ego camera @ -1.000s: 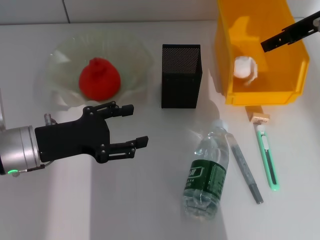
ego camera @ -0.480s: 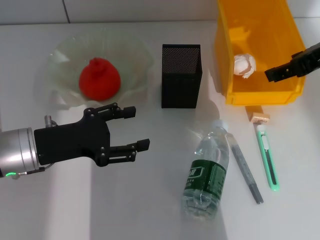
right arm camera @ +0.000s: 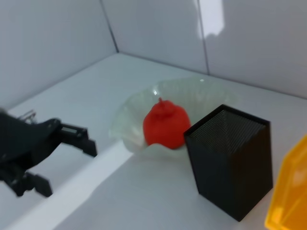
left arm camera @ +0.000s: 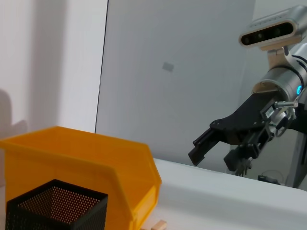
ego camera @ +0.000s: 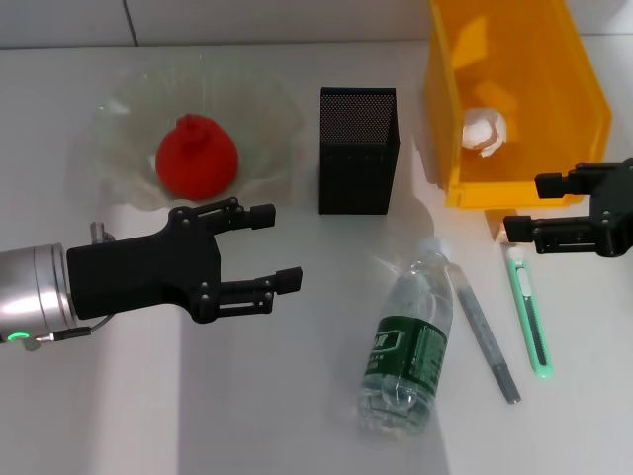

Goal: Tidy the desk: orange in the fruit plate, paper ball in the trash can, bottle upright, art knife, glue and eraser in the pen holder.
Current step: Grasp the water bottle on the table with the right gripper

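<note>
I see my right end effector spread wide, empty, beside the trash can (paper ball inside). My left end effector hovers wide by the fruit plate.

Head view: bright, even overhead light on the white desk. Soft-edged shadows fall beside objects; the pen holder throws a faint one, and the trash can tints the surface beside it grey. A broad darker band crosses the desk under the left gripper. The bottle shows small specular glints; the fruit plate is pale and low in contrast against the desk.

Left wrist view: sharp, dimmer; a large grey wall panel, shadowed at one edge.

Right wrist view: soft overall, possibly motion blur. A bright patch sits on the far wall. The left gripper is smeared.
</note>
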